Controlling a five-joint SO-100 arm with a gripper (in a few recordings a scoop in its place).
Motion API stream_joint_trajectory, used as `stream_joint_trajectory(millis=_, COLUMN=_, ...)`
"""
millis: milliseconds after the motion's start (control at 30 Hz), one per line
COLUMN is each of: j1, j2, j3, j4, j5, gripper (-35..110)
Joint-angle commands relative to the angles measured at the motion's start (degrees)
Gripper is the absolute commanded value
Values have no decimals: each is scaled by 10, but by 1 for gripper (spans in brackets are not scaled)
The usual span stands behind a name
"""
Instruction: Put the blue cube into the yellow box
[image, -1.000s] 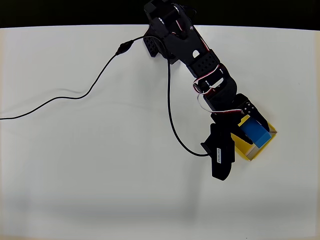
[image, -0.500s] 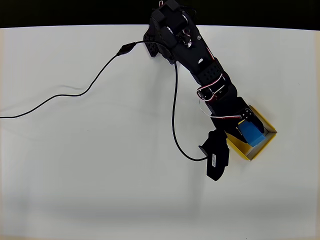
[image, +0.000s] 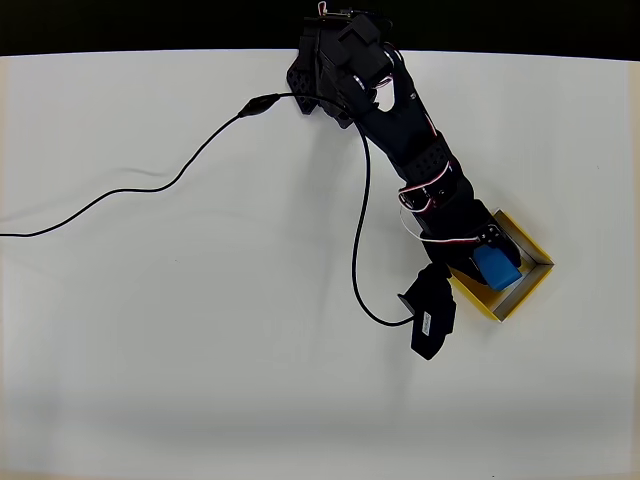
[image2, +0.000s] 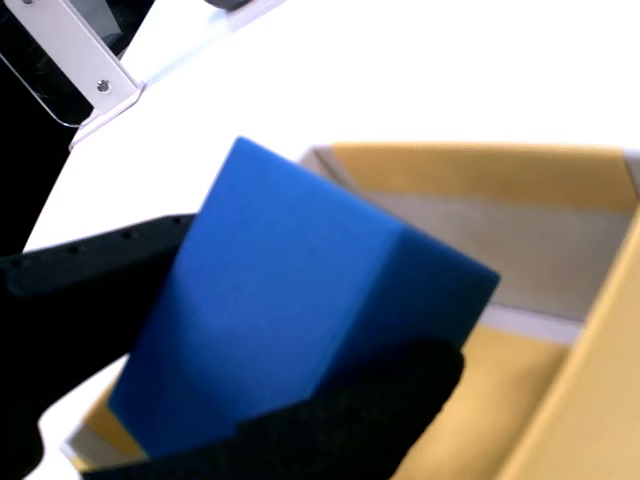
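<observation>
The blue cube (image: 498, 267) sits tilted between my gripper's (image: 487, 260) black fingers, low inside the yellow box (image: 532, 253) at the right of the overhead view. In the wrist view the cube (image2: 290, 300) is large and close, with one black finger (image2: 90, 280) pressed on its left face and the other finger (image2: 380, 400) under its lower edge. My gripper (image2: 285, 340) is shut on the cube. Behind it lie the yellow box floor and its pale-rimmed far wall (image2: 520, 240). I cannot tell whether the cube touches the floor.
A black cable (image: 150, 190) runs from the left edge across the white table to the arm base (image: 335, 70). A second cable (image: 355, 260) loops down beside the arm. A black camera housing (image: 430, 318) hangs left of the box. The table's far edge runs along the top.
The arm has lowered. The cube has sunk into the box and shifted slightly left, and it looks smaller from above. The grip on it has held.
</observation>
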Motion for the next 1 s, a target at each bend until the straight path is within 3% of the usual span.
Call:
stream_joint_trajectory(millis=0, j1=-7, j2=19, j3=-50, j4=-36, j5=-7, gripper=25)
stream_joint_trajectory(millis=200, j1=-5, j2=16, j3=-49, j4=-43, j5=-20, gripper=33)
stream_joint_trajectory(millis=467, j1=-8, j2=49, j3=-70, j4=-38, j5=-76, gripper=32)
stream_joint_trajectory(millis=967, j1=60, j2=258, j3=-120, j4=94, j5=-209, gripper=25)
